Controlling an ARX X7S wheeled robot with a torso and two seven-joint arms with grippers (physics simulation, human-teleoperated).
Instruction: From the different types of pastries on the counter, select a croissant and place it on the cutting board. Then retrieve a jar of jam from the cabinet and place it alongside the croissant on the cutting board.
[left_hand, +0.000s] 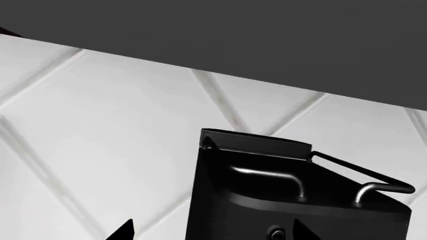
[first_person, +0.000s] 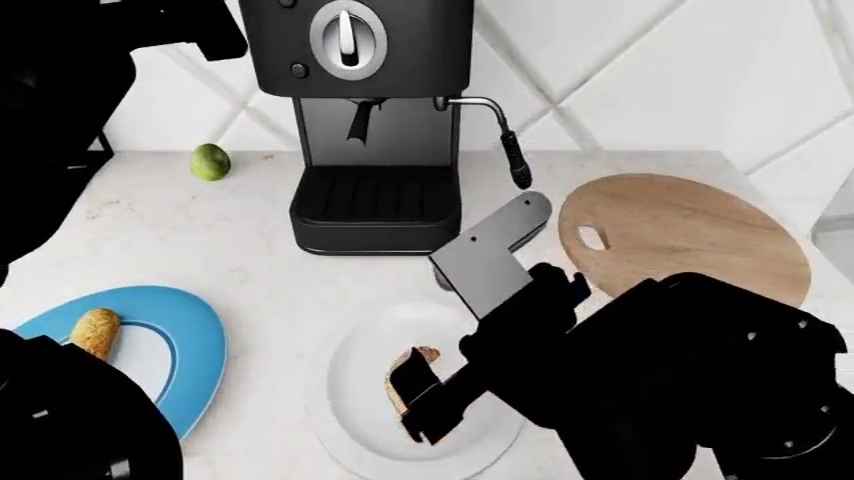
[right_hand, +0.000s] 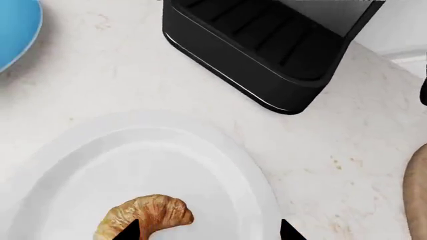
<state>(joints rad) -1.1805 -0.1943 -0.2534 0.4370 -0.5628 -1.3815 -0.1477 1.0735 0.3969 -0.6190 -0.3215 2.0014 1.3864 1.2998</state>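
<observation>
The croissant, golden-brown and curved, lies on a white oval plate at the counter's front. In the head view the croissant is partly covered by my right gripper. That gripper is open just above the plate, with one fingertip over the croissant's end and the other over bare plate. The round wooden cutting board lies bare at the right. My left gripper is open and raised near the coffee machine's top, holding nothing. The jar of jam is out of view.
A black coffee machine stands at the back centre, its steam wand sticking out toward the board. A blue plate with a baguette-like loaf is at front left. A lime sits by the tiled wall.
</observation>
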